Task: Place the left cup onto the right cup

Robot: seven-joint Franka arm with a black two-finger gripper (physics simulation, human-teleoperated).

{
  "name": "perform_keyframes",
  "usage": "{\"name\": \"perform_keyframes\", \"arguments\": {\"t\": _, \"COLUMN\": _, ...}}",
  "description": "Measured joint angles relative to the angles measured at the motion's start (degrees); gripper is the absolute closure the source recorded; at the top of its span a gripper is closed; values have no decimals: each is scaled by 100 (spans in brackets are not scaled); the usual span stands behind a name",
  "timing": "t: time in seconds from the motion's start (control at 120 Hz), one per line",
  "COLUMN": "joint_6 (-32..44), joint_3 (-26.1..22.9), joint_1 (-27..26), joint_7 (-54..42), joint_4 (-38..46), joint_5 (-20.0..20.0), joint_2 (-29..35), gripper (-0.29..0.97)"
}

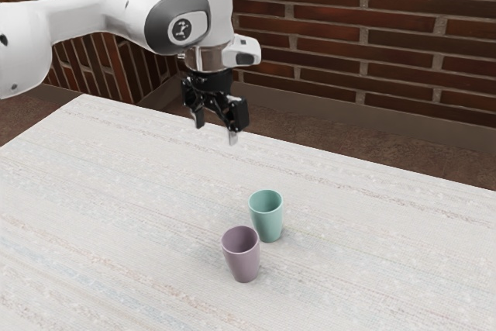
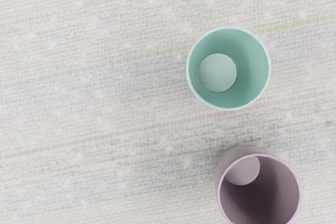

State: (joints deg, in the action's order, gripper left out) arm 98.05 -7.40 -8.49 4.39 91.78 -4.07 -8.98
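Two upright cups stand just apart on the pale woven tabletop point(image 1: 116, 191): in the exterior view, a mauve plastic cup point(image 1: 240, 253) sits at seven o'clock of a teal plastic cup point(image 1: 266, 215). The black two-finger gripper point(image 1: 216, 123) hangs above, spread open, empty. Nothing is stacked; grasping, lifting and placing remain.

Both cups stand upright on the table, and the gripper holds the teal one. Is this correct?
Not quite. The gripper holds nothing: in the exterior view it hangs open above the table, apart from the teal cup. Both cups, the purple cup included, do stand upright on the table.
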Motion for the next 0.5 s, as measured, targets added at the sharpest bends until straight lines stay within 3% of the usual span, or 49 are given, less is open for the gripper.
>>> {"name": "perform_keyframes", "arguments": {"t": 0.5, "joint_6": 448, "joint_3": 149, "joint_1": -289, "joint_7": 4, "joint_4": 180, "joint_5": 235, "joint_2": -169, "gripper": 0}}
